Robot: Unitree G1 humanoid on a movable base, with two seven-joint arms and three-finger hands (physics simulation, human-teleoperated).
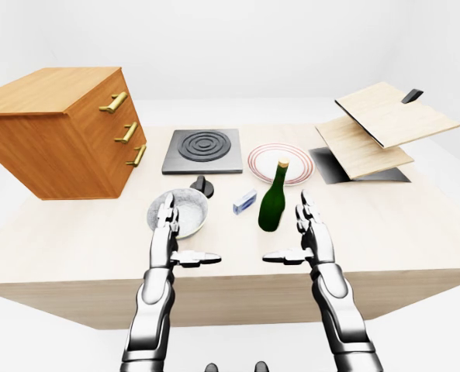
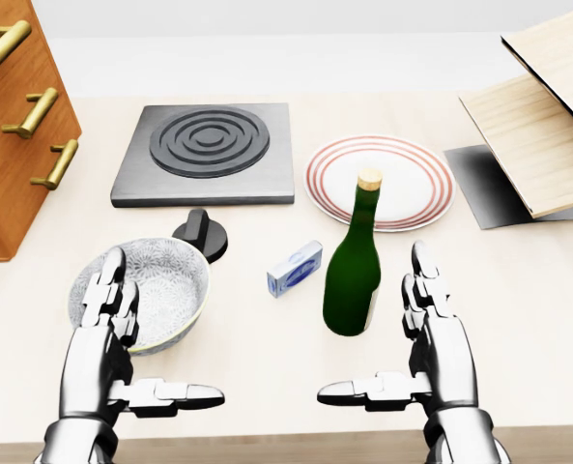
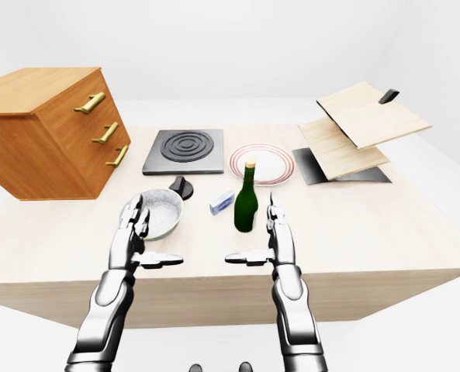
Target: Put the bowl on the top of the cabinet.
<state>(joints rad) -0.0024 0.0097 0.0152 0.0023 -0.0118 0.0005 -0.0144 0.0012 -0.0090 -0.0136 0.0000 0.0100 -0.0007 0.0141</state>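
One bowl (image 2: 146, 290), one bottle (image 2: 354, 266), one plate (image 2: 416, 184), one hob (image 2: 209, 155), one knob (image 2: 201, 232), one small box (image 2: 295, 268), one cabinet (image 1: 59, 128) with three handles (image 1: 126, 133), two boards (image 1: 385, 128), two hands (image 2: 267, 362).

Worktop (image 1: 416, 225): light wood, everything but the boards sits directly on it. Wooden cabinet (image 1: 59, 132) with three brass handles at far left of left-eye view. Dark hob plate (image 2: 207, 153) with concentric rings top-centre, black knob (image 2: 201, 233) just below it. Grey patterned bowl (image 2: 160, 285) beside the knob, lower left. Red-rimmed plate (image 2: 412, 174) right of the hob. Green bottle (image 2: 352, 271) upright below the plate, small blue-white box (image 2: 295, 268) between bowl and bottle. Dark mat (image 1: 330, 167) at right, tilted wooden boards (image 1: 385, 124) over it.
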